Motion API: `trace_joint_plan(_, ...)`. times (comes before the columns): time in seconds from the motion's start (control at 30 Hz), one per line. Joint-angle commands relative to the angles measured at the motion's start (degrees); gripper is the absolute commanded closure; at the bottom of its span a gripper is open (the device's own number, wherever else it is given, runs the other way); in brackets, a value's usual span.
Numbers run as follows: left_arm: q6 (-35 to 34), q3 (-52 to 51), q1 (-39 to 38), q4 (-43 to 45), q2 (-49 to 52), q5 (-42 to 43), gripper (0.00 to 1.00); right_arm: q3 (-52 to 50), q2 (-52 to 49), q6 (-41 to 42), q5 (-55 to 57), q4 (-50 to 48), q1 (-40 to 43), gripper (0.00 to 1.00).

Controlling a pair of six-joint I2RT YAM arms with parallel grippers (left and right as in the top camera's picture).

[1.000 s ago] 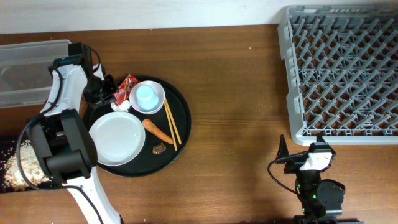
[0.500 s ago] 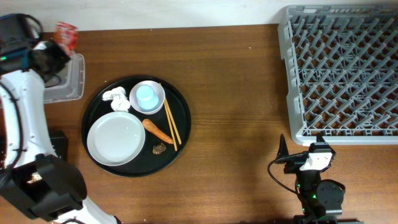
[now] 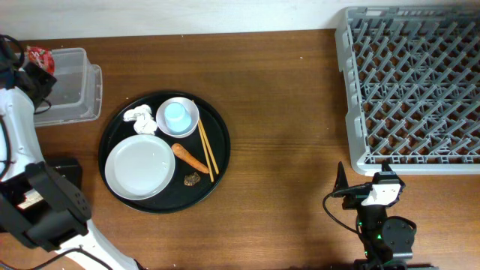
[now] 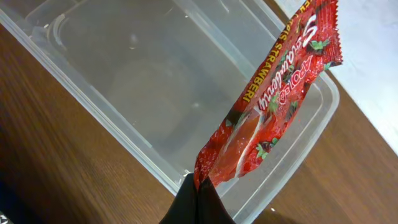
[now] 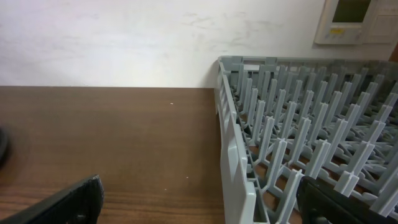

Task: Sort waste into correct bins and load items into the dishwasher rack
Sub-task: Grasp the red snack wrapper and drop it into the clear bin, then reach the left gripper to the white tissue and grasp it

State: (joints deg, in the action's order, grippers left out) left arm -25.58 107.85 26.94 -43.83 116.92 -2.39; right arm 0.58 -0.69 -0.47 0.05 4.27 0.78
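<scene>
Step in hand: waste sorting. The left gripper (image 4: pixel 199 194) is clenched on one end of the red-and-white wrapper (image 4: pixel 273 106); the wrapper is held over a corner of the clear tub (image 4: pixel 124 81), not yet dropped. The right gripper (image 5: pixel 199 186) stands released and empty beside the dishwasher rack (image 3: pixel 412 82).

Next move, as judged: bring the wrapper well inside the tub rim; part the jaws; let it fall.

On the round black tray (image 3: pixel 219 161) lie the tissue (image 3: pixel 138 116), carrot piece (image 3: pixel 191 157), brown lump (image 3: pixel 192 179), plate (image 3: pixel 140 166), cup (image 3: pixel 177 115) and chopsticks (image 3: pixel 205 146), all unsorted.
</scene>
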Motion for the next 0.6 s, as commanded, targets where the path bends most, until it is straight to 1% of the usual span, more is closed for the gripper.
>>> trace_joint_plan(0.0, -0.72, 0.2, 0.31, 0.63, 0.42, -0.68, 0.94, -0.26, 0.33, -0.17, 0.66, 0.39, 0.37, 0.02)
trace_joint_plan(0.03, -0.72, 0.2, 0.31, 0.94, 0.42, -0.68, 0.81, -0.26, 0.33, -0.17, 0.66, 0.37, 0.37, 0.02)
trace_joint_plan(0.07, -0.72, 0.2, 0.28, 0.96, 0.42, -0.66, 0.75, -0.26, 0.33, -0.17, 0.66, 0.39, 0.37, 0.02)
trace_joint_plan(0.13, -0.72, 0.2, 0.28, 0.96, 0.42, -0.63, 0.75, -0.26, 0.33, -0.17, 0.66, 0.37, 0.37, 0.02)
trace_joint_plan(0.2, -0.57, 0.2, 0.37, 0.9, 0.42, -0.61, 0.66, -0.26, 0.33, -0.17, 0.66, 0.37, 0.37, 0.02)
trace_joint_plan(0.27, -0.46, 0.2, 0.63, 0.15, 0.39, -0.33, 0.61, -0.26, 0.33, -0.17, 0.66, 0.37, 0.37, 0.01)
trace_joint_plan(0.3, -0.46, 0.22, 0.61, -0.79, 0.35, 0.94, 0.6, -0.26, 0.33, -0.17, 0.66, 0.37, 0.37, 0.02)
trace_joint_plan(0.33, -0.46, 0.22, 0.61, -2.23, 0.07, 4.81, 0.56, -0.26, 0.33, -0.17, 0.66, 0.37, 0.37, 0.02)
trace_joint_plan(0.37, -0.17, 0.22, 0.61, -3.08, -0.26, 8.94, 0.56, -0.26, 0.33, -0.17, 0.63, 0.37, 0.37, 0.02)
trace_joint_plan(0.4, 2.43, 0.22, 0.68, -3.37, -0.94, 16.63, 0.57, -0.26, 0.33, -0.17, 0.66, 0.37, 0.37, 0.02)
trace_joint_plan(0.43, 5.75, 0.22, 0.66, -1.92, -2.12, 27.69, 0.57, -0.26, 0.33, -0.17, 0.66, 0.37, 0.37, 0.01)
trace_joint_plan(0.5, 6.16, 0.22, 0.31, 0.66, -3.48, 39.04, 0.58, -0.26, 0.33, -0.17, 0.66, 0.37, 0.37, 0.02)
trace_joint_plan(0.57, 6.16, 0.22, -0.85, -0.04, -3.82, 40.28, 0.58, -0.26, 0.33, -0.17, 0.66, 0.37, 0.37, 0.02)
